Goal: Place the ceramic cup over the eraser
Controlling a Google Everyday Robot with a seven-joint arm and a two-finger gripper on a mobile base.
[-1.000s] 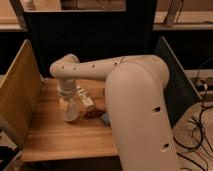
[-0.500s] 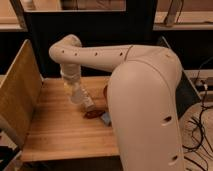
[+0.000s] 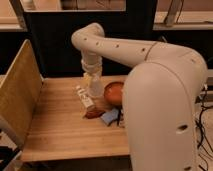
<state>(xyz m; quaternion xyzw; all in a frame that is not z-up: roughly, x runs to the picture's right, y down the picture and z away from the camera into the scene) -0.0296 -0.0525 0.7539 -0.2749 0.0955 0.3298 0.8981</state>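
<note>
So the hand [image 3: 94,82] is clamped shut on the small plain white ceramic cup [image 3: 96,90]. As far as we can tell the cup hangs well above the light wooden desk [image 3: 55,130], right beside the orange-red bowl [image 3: 114,93] and just behind the white tube-like bottle [image 3: 85,98] lying on the wood. A flat dark red piece [image 3: 93,114] and a flat blue piece [image 3: 109,118] sit just in front of the bowl, close to each other. There's an upright wooden panel [image 3: 17,92] along the desk's left side, a dark wall panel [image 3: 50,45] behind, and some cables [image 3: 205,117] off to the right. Compared with a second ago, we see the arm has swung the cup from the left-middle of the desk over to the right and further back, next to the bowl.
</note>
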